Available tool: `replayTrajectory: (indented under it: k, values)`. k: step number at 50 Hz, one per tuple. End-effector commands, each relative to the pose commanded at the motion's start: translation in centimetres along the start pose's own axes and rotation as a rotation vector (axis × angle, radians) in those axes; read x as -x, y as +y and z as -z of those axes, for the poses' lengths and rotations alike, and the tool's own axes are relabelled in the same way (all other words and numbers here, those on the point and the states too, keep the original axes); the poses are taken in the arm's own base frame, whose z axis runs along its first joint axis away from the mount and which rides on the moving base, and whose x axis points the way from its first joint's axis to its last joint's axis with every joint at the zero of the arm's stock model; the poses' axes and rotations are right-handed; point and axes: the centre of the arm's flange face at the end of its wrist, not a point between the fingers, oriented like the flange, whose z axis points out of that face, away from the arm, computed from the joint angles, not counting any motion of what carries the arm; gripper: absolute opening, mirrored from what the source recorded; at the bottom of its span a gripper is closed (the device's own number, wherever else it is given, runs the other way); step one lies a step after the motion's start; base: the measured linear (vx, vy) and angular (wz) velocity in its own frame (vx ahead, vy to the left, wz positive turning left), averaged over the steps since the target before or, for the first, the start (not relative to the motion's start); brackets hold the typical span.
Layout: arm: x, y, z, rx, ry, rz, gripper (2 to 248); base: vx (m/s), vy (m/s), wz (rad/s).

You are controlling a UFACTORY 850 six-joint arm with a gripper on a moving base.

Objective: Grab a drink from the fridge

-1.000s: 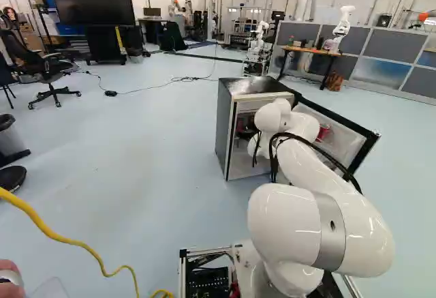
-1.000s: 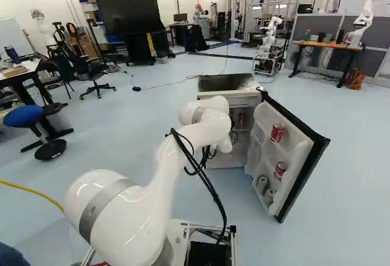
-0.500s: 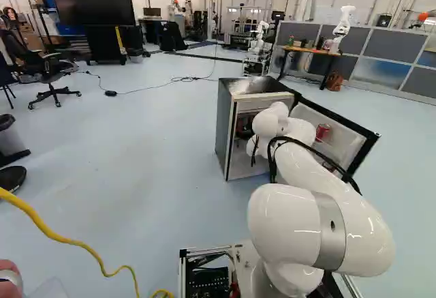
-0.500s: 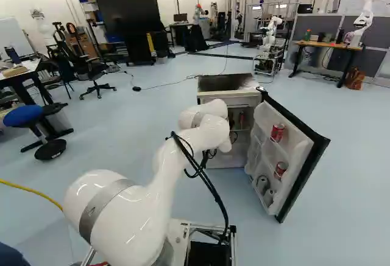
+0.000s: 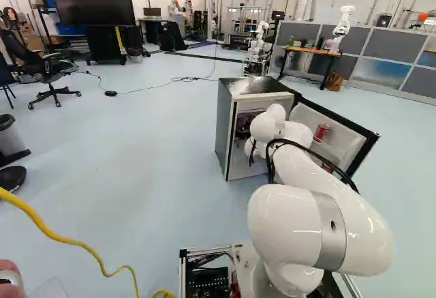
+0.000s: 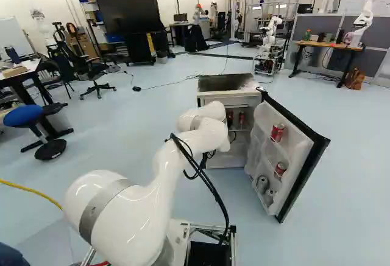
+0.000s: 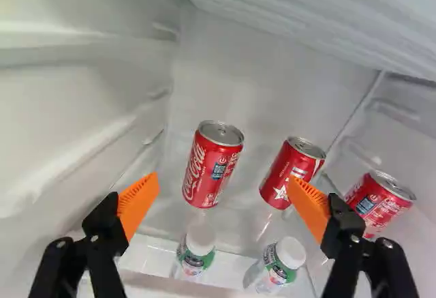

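– Gripper (image 7: 223,179) is hovering with its fingers standing wide apart, gripping nothing. Where is the drink standing?

– A red can (image 7: 212,164) is standing ahead of the finger gap, inside the fridge (image 5: 227,121). The door (image 6: 298,156) is hanging open at right.

– Which faults are threatening?

– One orange pad (image 7: 310,206) is overlapping a second can (image 7: 300,161) in the wrist view. Off-centre advance is risking a knock, possibly toppling it towards the far-right third can (image 7: 378,202). Two capped bottles (image 7: 278,264) are showing between the near parts of the fingers; a sweeping approach is risking contact. Uneven closing is risking slip.

– Which markings are showing?

– White lettering is running along the first can, beside a blue-and-white patch. The second is displaying a white star. Green labels are wrapping the bottles. I am leaving brand wording untranscribed.
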Motion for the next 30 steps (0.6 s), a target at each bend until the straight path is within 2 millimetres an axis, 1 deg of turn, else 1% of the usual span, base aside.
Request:
replayTrajectory:
  k: [30]
  values:
    - [0.15, -0.06, -0.37, 0.002, 0.012, 0.006, 247, 0.000, 0.000, 0.000]
